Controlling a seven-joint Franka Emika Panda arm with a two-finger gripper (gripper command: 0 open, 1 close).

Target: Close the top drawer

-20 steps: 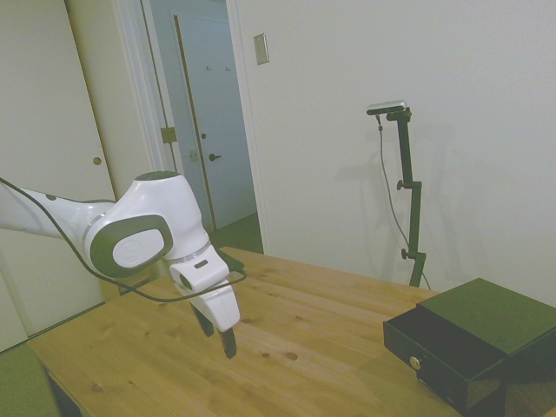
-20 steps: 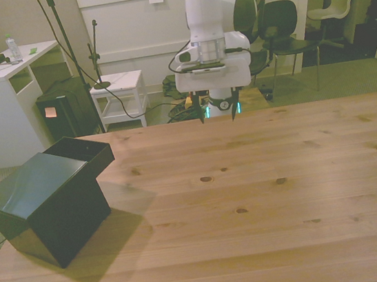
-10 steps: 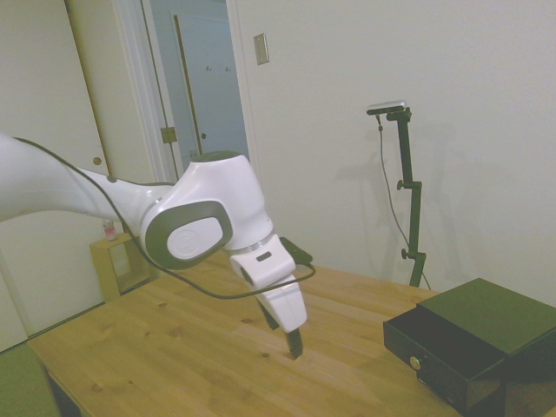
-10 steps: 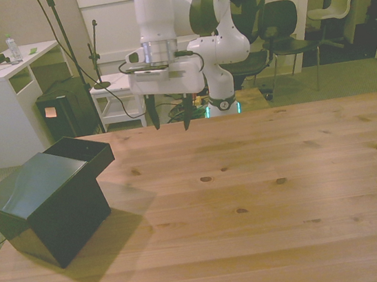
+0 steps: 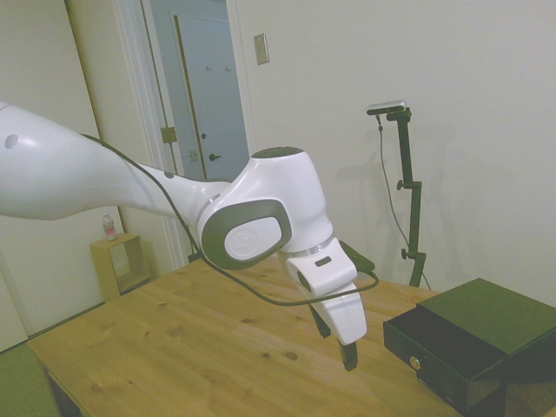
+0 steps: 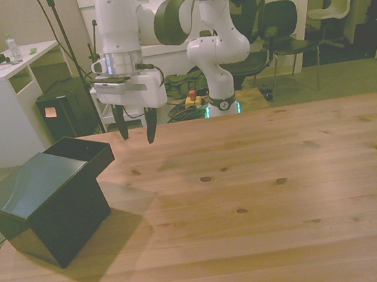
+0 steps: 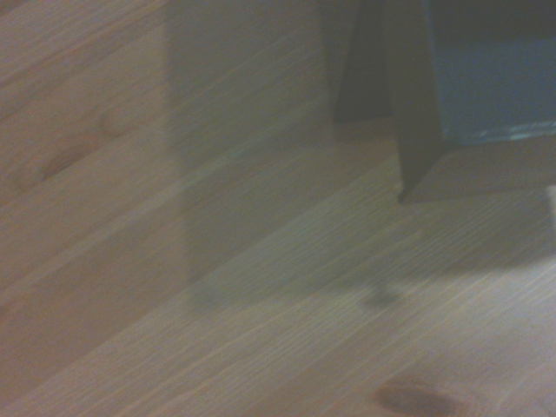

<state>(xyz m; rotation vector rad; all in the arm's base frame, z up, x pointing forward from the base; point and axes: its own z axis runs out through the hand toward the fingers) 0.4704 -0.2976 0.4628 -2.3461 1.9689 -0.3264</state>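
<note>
The tool [image 6: 135, 128], fingers spread, hangs near the top drawer [image 6: 82, 153] (pulled out); push squarely on its front.

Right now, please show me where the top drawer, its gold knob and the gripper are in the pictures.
top drawer [image 5: 430, 346]: side view, on its flat black front.
gold knob [image 5: 415, 362]: side view, on the small round knob itself.
gripper [image 6: 136, 130]: front view, midway between the two open fingertips.
</note>
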